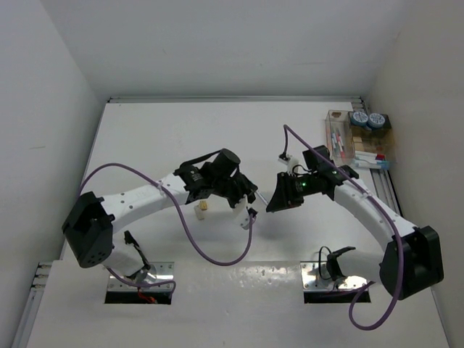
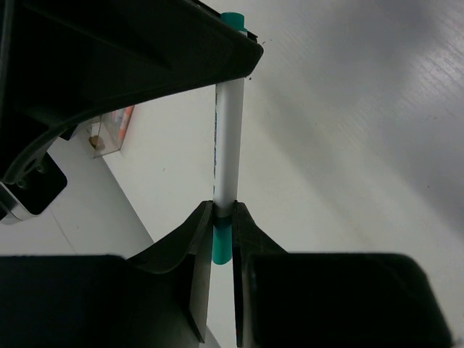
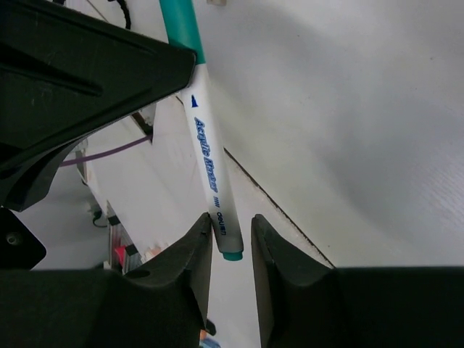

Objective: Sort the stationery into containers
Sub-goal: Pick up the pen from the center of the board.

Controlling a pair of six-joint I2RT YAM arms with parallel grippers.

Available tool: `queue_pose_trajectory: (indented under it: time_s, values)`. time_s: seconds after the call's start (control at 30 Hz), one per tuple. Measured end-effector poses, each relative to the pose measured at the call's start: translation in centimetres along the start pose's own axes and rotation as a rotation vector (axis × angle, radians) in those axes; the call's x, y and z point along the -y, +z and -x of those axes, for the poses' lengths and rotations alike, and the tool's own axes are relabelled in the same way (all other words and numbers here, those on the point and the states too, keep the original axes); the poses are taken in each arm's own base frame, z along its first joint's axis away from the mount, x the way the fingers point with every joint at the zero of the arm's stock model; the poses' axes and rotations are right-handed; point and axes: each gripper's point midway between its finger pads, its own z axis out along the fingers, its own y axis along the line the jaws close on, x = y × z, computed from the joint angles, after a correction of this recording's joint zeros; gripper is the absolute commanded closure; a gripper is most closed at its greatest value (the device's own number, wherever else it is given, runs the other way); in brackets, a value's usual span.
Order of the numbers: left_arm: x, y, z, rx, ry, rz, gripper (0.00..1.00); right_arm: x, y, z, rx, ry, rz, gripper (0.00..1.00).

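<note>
The left hand (image 2: 222, 217) is clamping the teal end of a slim white plastic pen (image 2: 228, 138) above the middle of the white bench (image 1: 181, 130). The right hand (image 3: 232, 226) is sitting narrowly parted around its other tip (a gap showing beside it).

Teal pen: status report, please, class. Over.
Left gripper shut on pen, capped end. Right gripper open around other end. Pen off the table. Boxes far right; nothing seen in the way.
</note>
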Motion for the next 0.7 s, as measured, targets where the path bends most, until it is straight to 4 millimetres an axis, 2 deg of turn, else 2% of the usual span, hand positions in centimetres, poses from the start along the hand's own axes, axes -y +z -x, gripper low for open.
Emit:
queue_pose_trajectory:
  time_s: [0.17,0.27,0.3,0.33,0.37,0.43,0.47,0.5,0.6,0.7]
  values:
    - [-0.2,-0.2,0.3,0.006,0.037,0.007,1.0,-0.1,0.2,0.1,-0.01,-0.01,0.002,0.75]
    - [-0.3,-0.2,0.4,0.007,0.052,0.007,1.0,-0.3,0.2,0.1,-0.015,-0.019,0.009,0.9]
    - [-0.2,-0.2,0.3,0.006,0.054,0.007,1.0,-0.6,0.1,0.2,-0.015,-0.025,0.018,0.98]
    - [-0.2,-0.1,0.3,0.004,0.055,0.008,0.97,-0.8,0.1,0.2,-0.017,-0.035,0.025,1.0]
    - [-0.1,-0.1,0.2,0.001,0.056,0.012,0.73,-1.0,0.1,0.2,-0.018,-0.039,0.026,1.0]
    - [-0.3,0.0,0.2,-0.004,0.041,0.028,0.48,-0.9,0.1,0.2,-0.018,-0.041,0.02,1.0]
    - [-0.4,0.0,0.1,-0.005,0.008,0.042,0.01,-0.7,0.1,0.3,-0.016,-0.043,0.013,1.0]
    - [-0.6,-0.1,0.1,-0.004,0.008,0.047,0.0,-0.6,0.1,0.3,-0.014,-0.045,0.005,1.0]
    - [-1.6,-0.8,-0.7,-0.006,-0.146,0.116,0.0,0.3,-0.6,1.2,0.032,-0.019,-0.028,1.0]
    - [-3.4,-2.8,-3.1,-0.035,-0.35,0.213,0.0,2.8,-3.0,4.0,0.193,0.08,-0.098,1.0]
